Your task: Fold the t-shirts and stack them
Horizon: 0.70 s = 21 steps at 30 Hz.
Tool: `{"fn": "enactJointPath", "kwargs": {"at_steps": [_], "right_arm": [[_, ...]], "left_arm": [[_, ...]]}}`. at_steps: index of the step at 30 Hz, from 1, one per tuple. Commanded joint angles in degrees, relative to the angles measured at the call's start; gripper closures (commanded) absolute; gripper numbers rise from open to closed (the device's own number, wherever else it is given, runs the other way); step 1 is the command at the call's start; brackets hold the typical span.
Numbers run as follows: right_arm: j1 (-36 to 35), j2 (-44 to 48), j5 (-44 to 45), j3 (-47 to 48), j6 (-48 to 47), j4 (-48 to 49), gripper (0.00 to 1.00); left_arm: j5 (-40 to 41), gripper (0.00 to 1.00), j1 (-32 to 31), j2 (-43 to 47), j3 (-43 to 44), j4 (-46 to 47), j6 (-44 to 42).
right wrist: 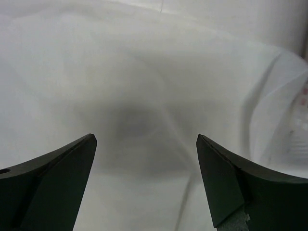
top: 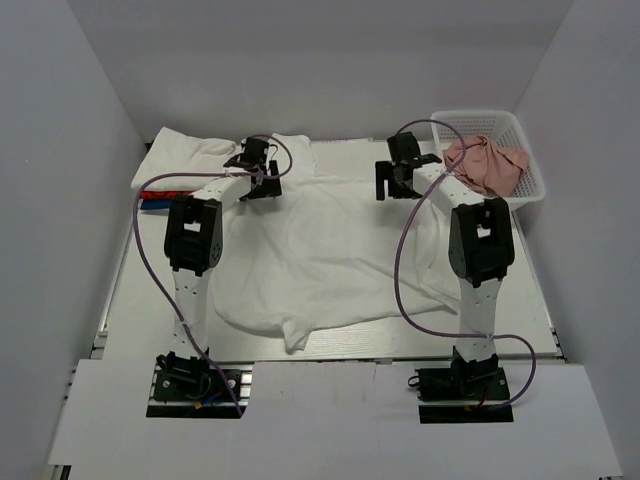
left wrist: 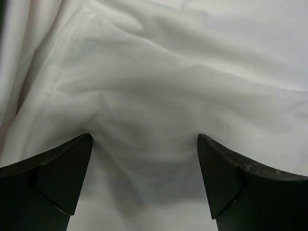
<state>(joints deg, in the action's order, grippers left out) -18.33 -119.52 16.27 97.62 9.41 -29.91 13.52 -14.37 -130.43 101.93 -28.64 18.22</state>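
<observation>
while a white t-shirt (top: 330,250) lies spread out, left gripper (left wrist: 144,139) is down on it and right gripper (right wrist: 146,138) hovers above it, jaws apart.

The pale grey flat surface (top: 520,300) fills the middle of the top view, with bare strips down its right side and lower left. A large white cloth t-shirt (top: 330,250) lies spread and rumpled across the centre, reaching from the upper middle of the frame to the lower middle. At the upper left a second white cloth shirt (top: 185,152) lies bunched, touching the first. Just under its lower edge, at the left side, a red folded cloth (top: 160,196) and a blue folded cloth (top: 150,206) show, one against the other. A white plastic slatted basket (top: 478,114) stands in the upper right corner.
</observation>
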Motion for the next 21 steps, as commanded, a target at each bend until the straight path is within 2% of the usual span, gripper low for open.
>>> {"fn": "enactJointPath", "kwargs": {"at_steps": [1, 8, 12, 16, 19, 20, 21], "right_arm": [[0.8, -4.2, -5.5, 1.2, 3.0, -2.3, 0.10], [2.8, -11.8, -9.8, 7.9, 3.4, -3.0, 0.10], [3.5, -15.2, -11.6, 13.0, 2.6, -3.2, 0.10], [2.3, -13.7, -12.1, 17.7, -2.7, -2.9, 0.10], [1.0, -8.4, -11.4, 16.9, -6.1, -2.9, 0.10], [-0.2, -7.1, -10.7, 16.0, -6.5, -2.7, 0.10], [-1.8, -2.1, -10.6, 13.5, -8.2, -2.1, 0.10]], "left_arm": [[-1.7, 0.00, 0.2, -4.3, 5.7, -2.1, -0.9], [-3.9, 0.00, 0.2, -15.2, 22.1, -4.0, -4.2], [-9.5, 0.00, 0.8, -22.9, 36.6, -3.3, -4.9], [-11.2, 0.00, 1.4, -22.5, 37.7, 0.1, -4.2], [-11.2, 0.00, 1.4, -15.9, 35.3, 0.1, -4.2], [-10.0, 0.00, 1.4, -13.4, 32.1, 0.1, -4.2], [-9.3, 0.00, 1.4, -7.6, 30.1, 0.1, -3.6]]}}
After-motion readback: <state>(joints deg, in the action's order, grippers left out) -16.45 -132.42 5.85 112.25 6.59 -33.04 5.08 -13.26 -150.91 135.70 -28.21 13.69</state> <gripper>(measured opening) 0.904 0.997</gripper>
